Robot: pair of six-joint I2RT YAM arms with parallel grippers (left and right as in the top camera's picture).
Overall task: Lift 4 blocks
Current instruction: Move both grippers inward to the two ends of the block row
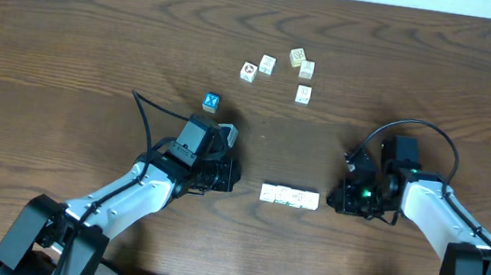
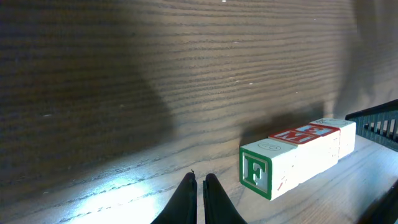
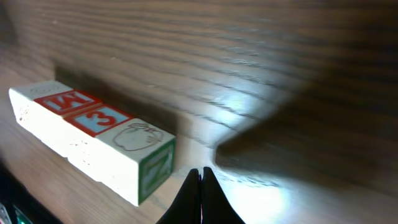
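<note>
I am looking at the row of four blocks (image 1: pixel 290 196) lying end to end on the table (image 1: pixel 70 41), toward the robot's side, between my two arms. The left gripper (image 2: pixel 199 182) is sitting with its fingers pressed together and holding nothing. It is pointing at the row's left end and standing a little apart from it. The right gripper (image 3: pixel 200 174) is likewise pinched closed and empty, with its tips just beside the row's right end and, as far as I can see, not touching it.

I am reading a green F in a green frame on the outer face of the left end block (image 2: pixel 273 171), with a faint oval outline on its back side. The two middle blocks (image 3: pixel 87 111) are showing a red-framed M and a 3 on blue on their back sides. The right end block (image 3: pixel 146 155) is showing a faint apple outline on its back side and a green letter on its end face. I am taking that letter for a Z, though at this slant it could be an N.

Farther back, a blue-faced cube (image 1: pixel 210 103) is lying beside the left arm. Five loose cubes (image 1: pixel 306 69) are sitting in a cluster well apart from the row, and their print is too small for me to read.
</note>
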